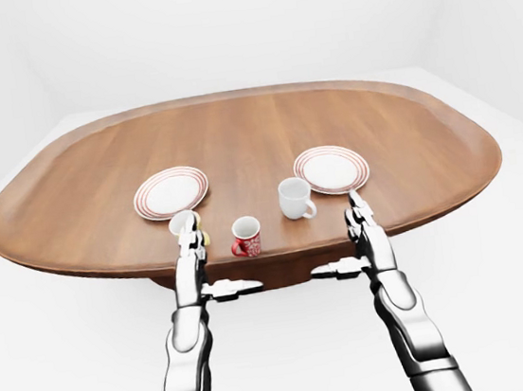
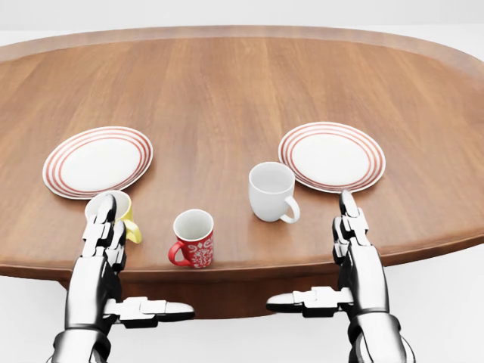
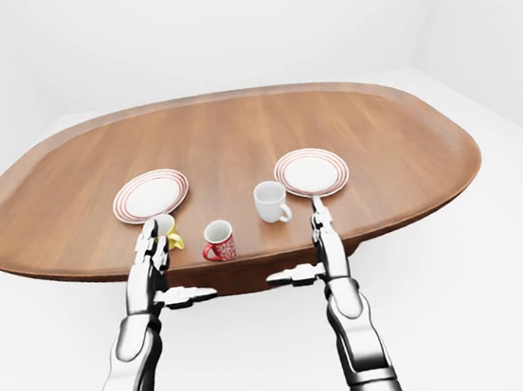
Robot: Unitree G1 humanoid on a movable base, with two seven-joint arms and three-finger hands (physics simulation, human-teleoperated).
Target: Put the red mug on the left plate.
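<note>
The red mug [image 2: 193, 239] with white dots stands upright near the table's near edge, handle to the left. The left plate [image 2: 97, 161], white with red rings, lies up and left of it. My left hand [image 2: 106, 227] is open, fingers stretched flat, left of the red mug and partly covering a yellow mug [image 2: 128, 217]. My right hand [image 2: 349, 219] is open too, over the table's edge right of the red mug, below the right plate. Neither hand touches the red mug.
A white mug [image 2: 271, 191] stands right of the red mug, beside the right plate [image 2: 332, 156], which also has red rings. The oval wooden table [image 1: 236, 141] stretches wide beyond the plates. White floor and walls surround it.
</note>
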